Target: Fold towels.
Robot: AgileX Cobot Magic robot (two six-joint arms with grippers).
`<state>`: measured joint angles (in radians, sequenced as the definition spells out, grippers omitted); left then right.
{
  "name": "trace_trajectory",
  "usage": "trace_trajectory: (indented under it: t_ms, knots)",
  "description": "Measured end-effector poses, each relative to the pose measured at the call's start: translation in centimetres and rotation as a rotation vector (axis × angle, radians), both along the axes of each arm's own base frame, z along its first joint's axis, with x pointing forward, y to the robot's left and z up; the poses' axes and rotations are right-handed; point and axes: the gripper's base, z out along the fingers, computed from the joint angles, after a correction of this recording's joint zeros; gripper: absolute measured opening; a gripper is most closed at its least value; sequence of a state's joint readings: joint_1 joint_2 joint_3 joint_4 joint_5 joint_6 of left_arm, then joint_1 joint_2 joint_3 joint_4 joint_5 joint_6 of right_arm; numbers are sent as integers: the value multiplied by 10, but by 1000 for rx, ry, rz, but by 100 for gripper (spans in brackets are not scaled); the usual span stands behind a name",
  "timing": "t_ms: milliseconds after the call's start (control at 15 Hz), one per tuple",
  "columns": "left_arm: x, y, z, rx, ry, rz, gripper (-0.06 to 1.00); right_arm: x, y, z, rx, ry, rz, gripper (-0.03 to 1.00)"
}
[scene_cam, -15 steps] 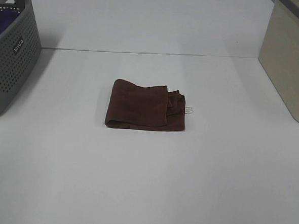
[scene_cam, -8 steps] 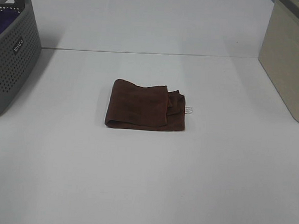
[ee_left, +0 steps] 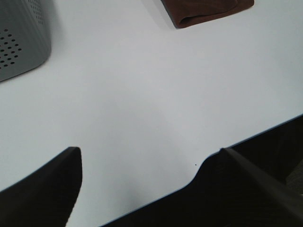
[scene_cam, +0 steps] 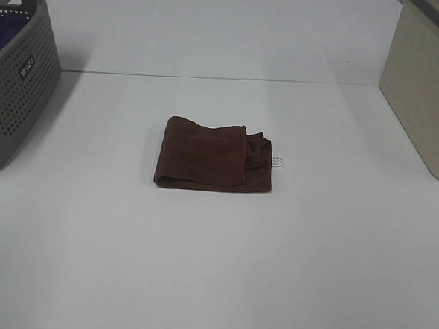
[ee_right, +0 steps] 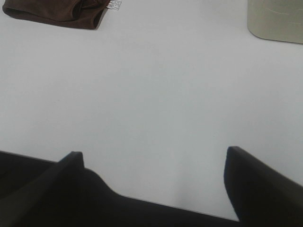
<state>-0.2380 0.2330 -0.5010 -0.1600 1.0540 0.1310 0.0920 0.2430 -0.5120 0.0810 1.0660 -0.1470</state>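
The dark brown towel [scene_cam: 212, 155] lies folded in the middle of the white table, with its small white tag [scene_cam: 278, 162] at its right corner. It also shows in the left wrist view [ee_left: 208, 10] and in the right wrist view [ee_right: 57, 12]. Neither arm shows in the exterior high view. My left gripper [ee_left: 149, 161] is open and empty over the table's front edge, far from the towel. My right gripper [ee_right: 154, 158] is open and empty near the front edge too.
A grey perforated basket [scene_cam: 16, 77] with a purple cloth [scene_cam: 4, 32] inside stands at the far left. A beige bin [scene_cam: 425, 88] stands at the far right. The table's front edge [ee_left: 265, 130] shows in the left wrist view.
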Motion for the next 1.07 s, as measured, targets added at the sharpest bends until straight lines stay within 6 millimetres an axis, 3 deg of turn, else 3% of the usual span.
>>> trace_trajectory:
  t_ms: [800,1067]
  knots:
    - [0,0,0,1,-1,6,74,0,0,0,0,0,0,76]
    - [-8,6,1,-8,-68,162,74,-8,-2,0,4,-58,-64,76]
